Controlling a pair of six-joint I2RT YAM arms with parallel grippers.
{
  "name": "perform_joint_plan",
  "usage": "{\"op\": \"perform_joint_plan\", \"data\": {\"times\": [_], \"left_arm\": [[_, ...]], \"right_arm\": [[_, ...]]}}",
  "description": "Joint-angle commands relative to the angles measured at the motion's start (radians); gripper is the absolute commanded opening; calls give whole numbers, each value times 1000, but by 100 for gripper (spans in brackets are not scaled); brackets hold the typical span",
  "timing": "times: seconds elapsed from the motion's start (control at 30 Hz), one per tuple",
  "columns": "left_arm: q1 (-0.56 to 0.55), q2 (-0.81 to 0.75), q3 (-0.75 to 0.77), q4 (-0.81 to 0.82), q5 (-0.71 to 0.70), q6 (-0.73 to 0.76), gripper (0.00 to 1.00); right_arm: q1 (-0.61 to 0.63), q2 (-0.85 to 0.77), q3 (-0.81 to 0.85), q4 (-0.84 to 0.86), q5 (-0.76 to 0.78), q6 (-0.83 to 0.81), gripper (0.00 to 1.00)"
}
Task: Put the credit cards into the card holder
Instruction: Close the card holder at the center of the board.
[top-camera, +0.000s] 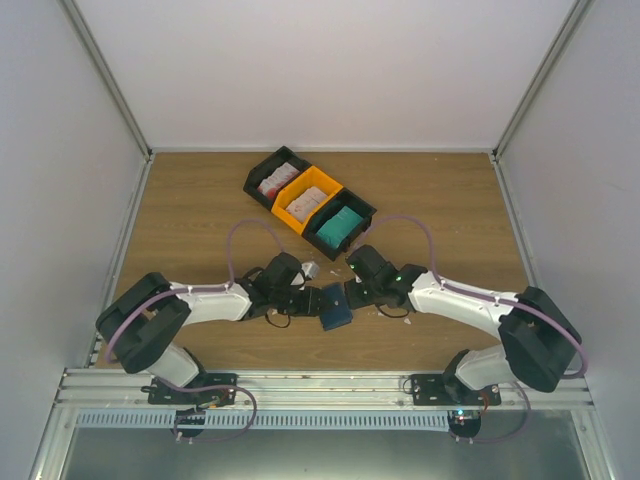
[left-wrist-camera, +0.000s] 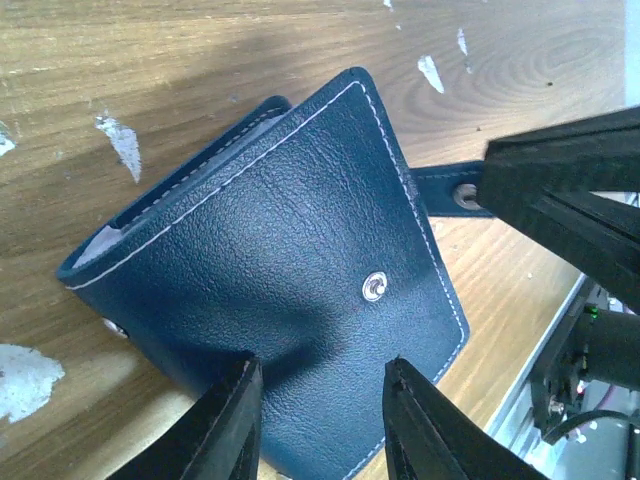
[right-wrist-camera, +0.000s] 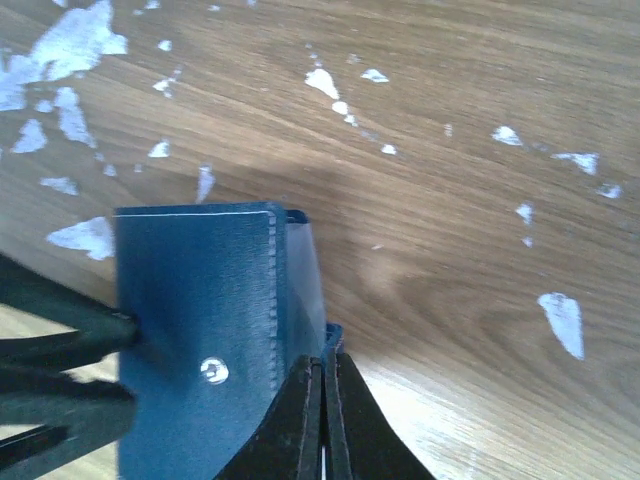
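Your card holder (top-camera: 335, 305) sits just on the near side of the bins (top-camera: 330, 178), with the credit cards (top-camera: 340, 228) inside them. Your left gripper (left-wrist-camera: 320, 370) is partway closed, over the holder's body. Your right gripper (right-wrist-camera: 322, 365) is pinched tight on its strap (left-wrist-camera: 440, 185).

Navy-blue stitched card holder (top-camera: 335, 306), folded, snap strap undone, at centre; credit cards (top-camera: 338, 228), teal and white stacks, toward its twelve o'clock.
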Motion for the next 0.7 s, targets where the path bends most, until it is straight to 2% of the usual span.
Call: {"op": "perform_joint_plan", "data": {"times": [0.0, 0.3, 0.67], "left_arm": [[-11, 40, 40, -47, -52, -2, 36], [-30, 89, 76, -102, -97, -3, 36], [-31, 53, 73, -92, -81, 5, 33]], "right_arm": [[-10, -24, -7, 62, -72, -13, 0], [-10, -9, -35, 151, -189, -6, 0], [-10, 70, -49, 192, -177, -22, 0]]}}
